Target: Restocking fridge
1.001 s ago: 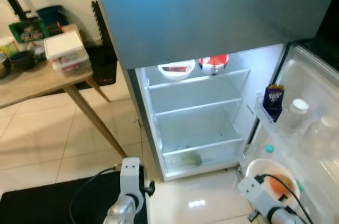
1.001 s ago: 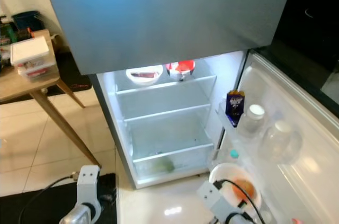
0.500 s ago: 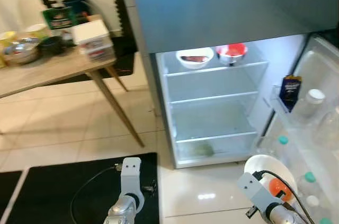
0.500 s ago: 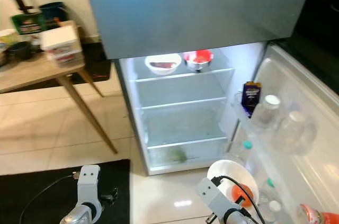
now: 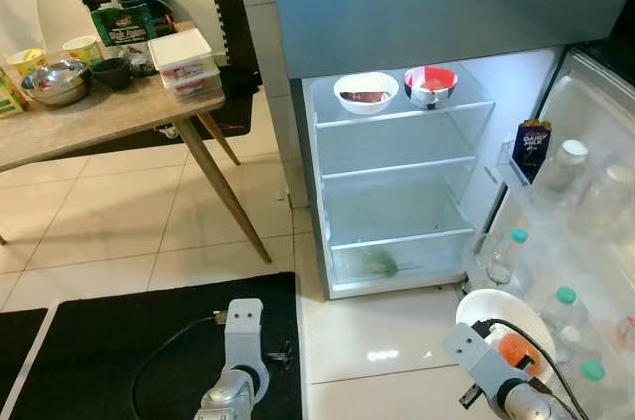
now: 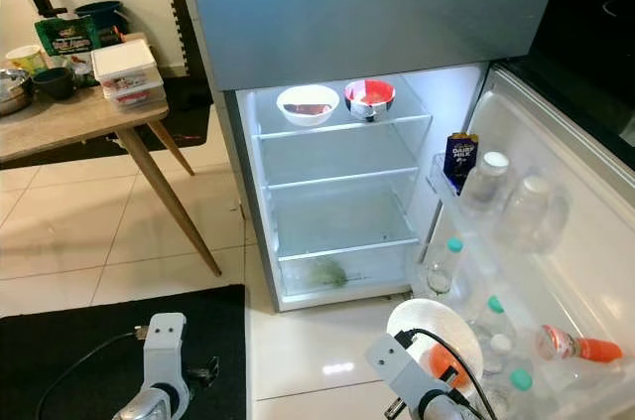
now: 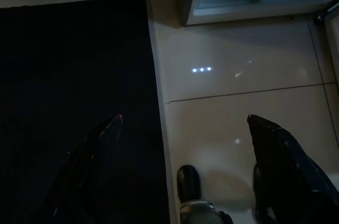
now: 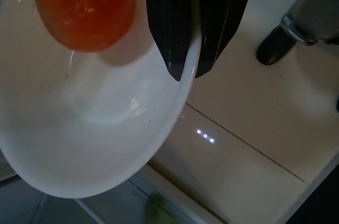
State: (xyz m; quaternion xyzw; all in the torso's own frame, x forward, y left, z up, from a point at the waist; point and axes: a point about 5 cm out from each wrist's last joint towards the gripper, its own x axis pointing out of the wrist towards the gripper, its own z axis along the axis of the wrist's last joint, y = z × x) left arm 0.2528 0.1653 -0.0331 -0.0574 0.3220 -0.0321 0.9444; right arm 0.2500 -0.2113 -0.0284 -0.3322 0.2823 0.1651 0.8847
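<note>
Left eye view: at far left a wooden desk [image 5: 119, 122] carries a steel bowl [image 5: 58, 80], cups, a green packet and a stack of white lidded boxes [image 5: 181, 55]. On the floor below it lies a black mat [image 5: 119, 341], and over its edge hangs the left gripper [image 7: 183, 128], its jaws wide apart with nothing between them.

Further right stands the open fridge [image 5: 397, 182], lit inside. Its top shelf holds a white bowl [image 5: 366, 92] beside a red-and-white bowl [image 5: 431, 83]; the two shelves below are bare, and something green lies in the bottom drawer [image 5: 375, 263]. The fridge door [image 6: 556, 271] swings out to the right, its racks holding a dark blue carton [image 5: 532, 147] and several clear bottles.

At lower right, the right gripper [image 8: 190, 68] has its jaws clamped on the rim of a white bowl [image 8: 95, 128], held low in front of the door. An orange fruit [image 8: 83, 8] rests in the bowl.
</note>
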